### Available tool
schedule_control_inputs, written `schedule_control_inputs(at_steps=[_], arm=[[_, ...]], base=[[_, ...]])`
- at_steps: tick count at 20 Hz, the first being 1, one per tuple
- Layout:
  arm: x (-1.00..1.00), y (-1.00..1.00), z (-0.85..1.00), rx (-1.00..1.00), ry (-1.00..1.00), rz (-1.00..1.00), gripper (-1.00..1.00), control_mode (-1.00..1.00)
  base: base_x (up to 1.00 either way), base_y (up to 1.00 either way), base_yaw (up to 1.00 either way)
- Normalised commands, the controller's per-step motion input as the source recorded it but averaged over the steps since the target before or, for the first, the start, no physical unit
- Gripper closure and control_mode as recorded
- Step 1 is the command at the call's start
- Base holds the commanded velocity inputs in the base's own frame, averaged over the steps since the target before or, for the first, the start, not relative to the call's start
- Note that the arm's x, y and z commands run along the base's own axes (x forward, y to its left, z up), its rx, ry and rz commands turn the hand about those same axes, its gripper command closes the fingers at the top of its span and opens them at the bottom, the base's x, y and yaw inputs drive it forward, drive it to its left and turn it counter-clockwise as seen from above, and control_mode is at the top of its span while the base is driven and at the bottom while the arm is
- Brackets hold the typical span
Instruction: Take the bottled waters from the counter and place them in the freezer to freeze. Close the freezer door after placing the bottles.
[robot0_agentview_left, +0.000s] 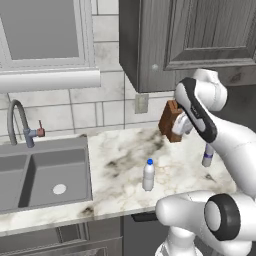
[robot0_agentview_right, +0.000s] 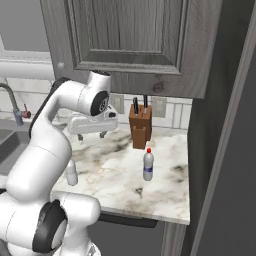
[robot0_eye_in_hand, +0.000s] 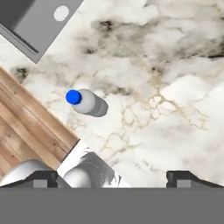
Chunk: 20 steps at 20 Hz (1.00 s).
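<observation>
The white marble-look counter with dark grey-brown veining (robot0_agentview_left: 175, 165) sits on dark grey cabinets and runs from a grey sink basin (robot0_agentview_left: 45, 175) at its left end to a tall dark grey panel (robot0_agentview_right: 225, 150) at its right end. A curved grey faucet (robot0_agentview_left: 17, 122) rises behind the basin. The wall behind the counter is faced with pale square tiles (robot0_agentview_left: 90, 107), and a dark wood-grain wall cabinet (robot0_agentview_right: 135, 40) hangs above the work surface. The hand view shows light wooden floorboards (robot0_eye_in_hand: 26, 131) beyond the counter's front edge.

The small translucent bottle with a blue cap (robot0_agentview_left: 148, 175) stands upright on open counter, near the front edge and to the right of the basin. The small translucent bottle with a red cap (robot0_agentview_right: 148, 164) stands upright farther right, in front of the brown wooden knife block (robot0_agentview_right: 140, 127), which stands at the back by the tiled wall. The two bottles are well apart.

The two-finger gripper (robot0_agentview_right: 91, 135) hangs above the counter, pointing down. Its fingers are spread wide and hold nothing. In the hand view, the blue-capped bottle lies ahead of the gap between the fingertips and left of its middle, not between them.
</observation>
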Motion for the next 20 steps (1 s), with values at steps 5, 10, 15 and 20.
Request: schedule_control_inputs(at_steps=[5, 10, 15, 20], arm=[[-0.03, 0.00, -0.54, 0.10, 0.00, 0.48, -1.00, -1.00], [-0.39, 0.00, -0.75, 0.25, -0.17, 0.37, -1.00, -1.00], [-0.05, 0.00, -0.31, 0.41, -0.17, 0.25, -1.00, -1.00], [0.03, 0.07, -0.18, 0.28, -0.07, 0.21, -1.00, -1.00]], base=[[0.00, 0.00, 0.00], [0.00, 0.00, 0.00], [0.00, 0.00, 0.00], [0.00, 0.00, 0.00]])
